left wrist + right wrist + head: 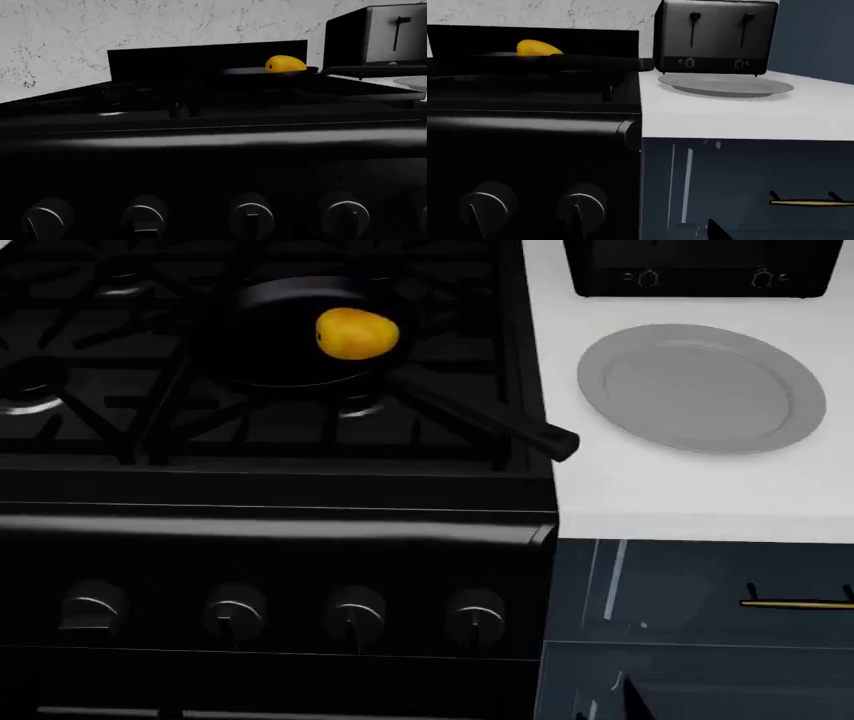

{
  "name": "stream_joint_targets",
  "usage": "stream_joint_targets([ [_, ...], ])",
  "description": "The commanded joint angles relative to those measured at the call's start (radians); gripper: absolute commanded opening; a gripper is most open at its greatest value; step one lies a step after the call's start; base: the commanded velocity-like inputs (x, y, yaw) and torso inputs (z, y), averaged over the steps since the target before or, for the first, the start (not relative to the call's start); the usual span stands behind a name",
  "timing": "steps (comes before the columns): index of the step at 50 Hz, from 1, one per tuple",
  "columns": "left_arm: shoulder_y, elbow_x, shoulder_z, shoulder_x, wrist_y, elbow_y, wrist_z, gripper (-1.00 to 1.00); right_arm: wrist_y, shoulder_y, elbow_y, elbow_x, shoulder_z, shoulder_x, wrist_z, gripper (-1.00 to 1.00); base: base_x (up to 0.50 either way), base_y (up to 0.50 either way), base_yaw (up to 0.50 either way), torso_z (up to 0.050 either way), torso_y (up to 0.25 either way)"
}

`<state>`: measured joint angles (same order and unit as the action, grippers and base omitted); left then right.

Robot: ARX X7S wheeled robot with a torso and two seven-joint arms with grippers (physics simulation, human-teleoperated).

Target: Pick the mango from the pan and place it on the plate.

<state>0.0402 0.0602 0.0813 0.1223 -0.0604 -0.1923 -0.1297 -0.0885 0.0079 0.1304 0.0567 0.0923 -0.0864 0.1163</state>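
The mango [355, 333] is a small yellow-orange fruit lying in the black pan [274, 350] on the stove's rear burner. The pan's long handle [487, 420] points toward the front right. The light-grey plate [701, 387] lies flat on the white counter to the right of the stove. The left wrist view shows the mango [285, 64] over the stove's edge, with the plate's rim [412, 82] at the far side. The right wrist view shows the mango [538, 48] and the plate [725, 85]. Dark gripper tips show at the bottom edge of the right wrist view.
A black stove [267, 530] with a row of knobs [354, 612] fills the left. A dark toaster [694, 270] stands behind the plate on the white counter [694, 490]. Blue cabinet fronts with a gold handle [798, 604] are below the counter.
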Motion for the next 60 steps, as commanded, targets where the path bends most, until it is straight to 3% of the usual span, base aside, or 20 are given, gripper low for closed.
stream_joint_targets([
  [1,-0.025,-0.056,0.013,0.027,-0.237,-0.152,-0.067,1.0,-0.053,0.01,0.099,0.001,0.015,-0.022,0.029,1.0,0.0,0.0,0.0,0.0,0.0],
  [4,-0.001,0.002,-0.022,0.025,-0.148,-0.157,-0.051,1.0,-0.068,0.009,0.115,-0.007,0.022,-0.026,0.036,1.0,0.0,0.0,0.0,0.0,0.0],
  [11,0.01,0.007,-0.025,0.033,-0.142,-0.178,-0.06,1.0,-0.083,0.009,0.133,-0.01,0.033,-0.033,0.048,1.0,0.0,0.0,0.0,0.0,0.0],
  [27,-0.121,-0.031,-0.015,0.107,-0.437,-0.501,-0.068,1.0,-0.363,0.219,0.445,0.04,0.005,-0.075,0.042,1.0,0.0,0.0,0.0,0.0,0.0],
  [39,-0.377,-0.007,-0.056,0.161,-0.763,-0.724,-0.022,1.0,-0.705,0.5,0.642,0.182,-0.095,-0.071,0.04,1.0,0.0,0.0,0.0,0.0,0.0],
  [42,-0.376,0.005,-0.078,0.158,-0.713,-0.71,-0.018,1.0,-0.707,0.522,0.642,0.176,-0.095,-0.068,0.055,1.0,0.0,0.0,0.0,0.0,0.0],
  [43,-0.329,-0.018,-0.066,0.162,-0.621,-0.666,-0.029,1.0,-0.706,0.531,0.637,0.177,-0.101,-0.068,0.058,1.0,0.0,0.0,0.0,0.0,0.0],
  [45,-0.416,-0.008,-0.076,0.169,-0.745,-0.713,-0.026,1.0,-0.743,0.563,0.619,0.201,-0.127,-0.058,0.061,1.0,0.0,0.0,0.0,0.0,0.0],
  [46,-0.386,-0.012,-0.081,0.168,-0.685,-0.684,-0.028,1.0,-0.761,0.578,0.621,0.204,-0.129,-0.061,0.066,1.0,0.0,0.0,0.0,0.0,0.0],
  [53,-0.484,-0.04,-0.048,0.199,-0.807,-0.732,-0.037,1.0,-0.89,0.684,0.661,0.254,-0.159,-0.062,0.08,1.0,0.0,0.0,0.0,0.0,0.0],
  [60,-0.5,-0.054,-0.034,0.217,-0.842,-0.765,-0.041,1.0,-0.93,0.717,0.684,0.267,-0.158,-0.067,0.093,1.0,0.0,0.03,0.0,0.0,0.0],
])
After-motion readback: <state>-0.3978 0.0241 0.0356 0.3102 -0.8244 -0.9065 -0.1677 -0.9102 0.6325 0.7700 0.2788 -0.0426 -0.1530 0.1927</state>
